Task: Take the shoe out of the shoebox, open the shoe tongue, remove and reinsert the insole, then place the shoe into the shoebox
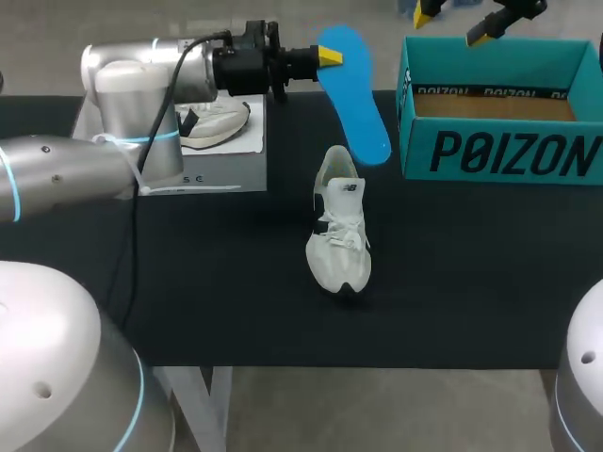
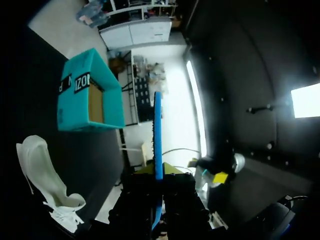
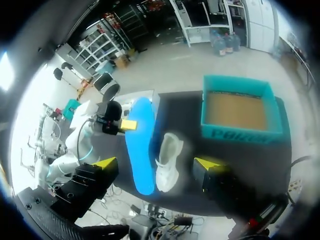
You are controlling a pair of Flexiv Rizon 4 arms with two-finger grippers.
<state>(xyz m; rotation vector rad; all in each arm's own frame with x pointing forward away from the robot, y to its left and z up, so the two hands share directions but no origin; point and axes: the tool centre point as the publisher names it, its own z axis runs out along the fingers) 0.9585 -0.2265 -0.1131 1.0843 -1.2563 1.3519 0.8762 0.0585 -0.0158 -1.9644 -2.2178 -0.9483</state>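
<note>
A white shoe [image 1: 339,229] lies on the black table, toe toward the front edge and tongue pulled up. My left gripper [image 1: 327,56] is shut on the toe end of a blue insole [image 1: 356,99], held in the air behind the shoe and beside the teal shoebox [image 1: 499,155]. In the left wrist view the insole [image 2: 158,130] shows edge-on between the yellow tips of the left gripper [image 2: 158,171], with the shoe [image 2: 42,175] and shoebox [image 2: 90,95] beyond. My right gripper [image 1: 450,24] hangs open high above the box. Its wrist view looks down on the insole [image 3: 140,150], shoe [image 3: 167,160] and shoebox [image 3: 240,110].
A grey box [image 1: 221,155] with a shoe picture on top sits at the table's back left, under my left arm. The shoebox holds only its brown floor [image 1: 495,105]. Bare black tabletop [image 1: 471,273] lies in front of the box and around the shoe.
</note>
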